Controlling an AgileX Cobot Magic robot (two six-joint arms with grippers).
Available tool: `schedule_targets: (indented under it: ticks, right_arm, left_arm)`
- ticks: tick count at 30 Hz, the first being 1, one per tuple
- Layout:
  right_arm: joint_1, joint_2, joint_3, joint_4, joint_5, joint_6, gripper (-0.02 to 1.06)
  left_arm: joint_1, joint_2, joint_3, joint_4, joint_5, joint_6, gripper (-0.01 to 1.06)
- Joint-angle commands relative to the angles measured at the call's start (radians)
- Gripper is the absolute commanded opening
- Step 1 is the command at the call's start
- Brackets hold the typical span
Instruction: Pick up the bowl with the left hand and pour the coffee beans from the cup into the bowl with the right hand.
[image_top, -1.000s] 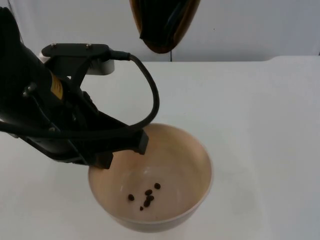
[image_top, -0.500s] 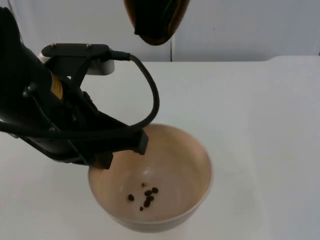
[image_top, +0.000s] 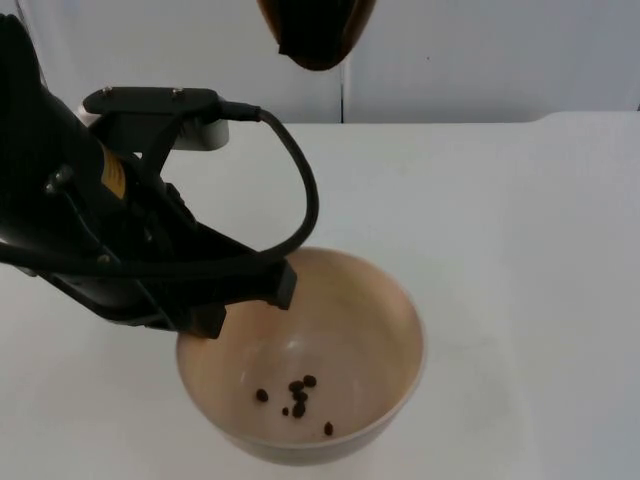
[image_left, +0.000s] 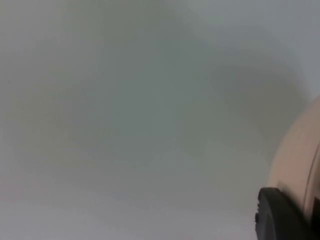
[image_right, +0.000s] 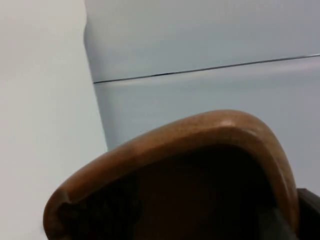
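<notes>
White table top (image_top: 500, 220), ends at grey partition wall (image_top: 480, 60) at 12 o'clock. Beige bowl (image_top: 395, 310) at 6 o'clock with a few coffee beans (image_top: 298, 392) inside; cannot tell if it touches the table.

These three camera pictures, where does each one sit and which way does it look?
Top view: fixed above, looking down and forward at the white table top; the left arm's pincer grips the rim of the beige round bowl, which holds dark coffee beans.
Left wrist view: rides the left arm, facing the table and the bowl's wall.
Right wrist view: rides the right arm, looking over the brown wooden cup to the grey partition wall.
Shared: the bowl, and the cup.
</notes>
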Motion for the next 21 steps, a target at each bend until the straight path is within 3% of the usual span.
schedule_targets:
  ticks: [1, 21]
  right_arm:
    - [0.006, -0.005, -0.002, -0.032, -0.002, 0.005, 0.00]
    - [0.011, -0.005, -0.002, 0.010, -0.002, 0.007, 0.00]
  left_arm:
    - [-0.006, 0.000, -0.006, -0.011, -0.008, -0.002, 0.00]
    - [-0.006, 0.000, -0.006, -0.011, -0.008, -0.002, 0.00]
